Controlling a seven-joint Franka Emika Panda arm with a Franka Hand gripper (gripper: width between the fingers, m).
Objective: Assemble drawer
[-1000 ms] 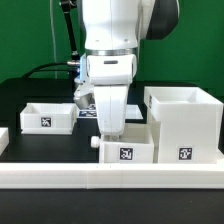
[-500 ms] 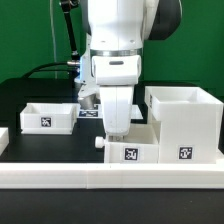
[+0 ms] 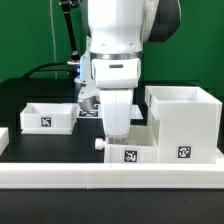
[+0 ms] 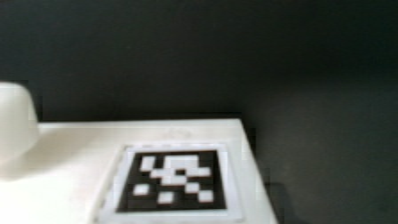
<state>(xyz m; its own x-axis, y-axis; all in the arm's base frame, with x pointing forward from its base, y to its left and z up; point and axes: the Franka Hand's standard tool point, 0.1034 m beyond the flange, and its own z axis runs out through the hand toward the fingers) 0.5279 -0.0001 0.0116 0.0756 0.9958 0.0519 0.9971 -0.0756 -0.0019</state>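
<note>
In the exterior view my gripper [image 3: 117, 136] reaches down into a small white knobbed tray [image 3: 130, 153] at the front middle. Its fingertips are hidden behind the tray's wall, and it seems shut on the back wall. The tray's knob [image 3: 97, 143] points to the exterior view's left. The tall white housing [image 3: 185, 125] stands just right of this tray, almost touching it. A second shallow tray [image 3: 45, 117] sits at the left. The wrist view shows a tagged white surface [image 4: 173, 180] close up and a rounded white part [image 4: 15, 120], with no fingers visible.
A long low white rail [image 3: 110, 178] runs along the front edge, just before the tray and housing. A bit of the marker board [image 3: 87, 112] shows behind the arm. Black table lies between the two trays.
My gripper and the middle tray have shifted slightly to the exterior view's right, toward the housing. The left tray and housing have not moved.
</note>
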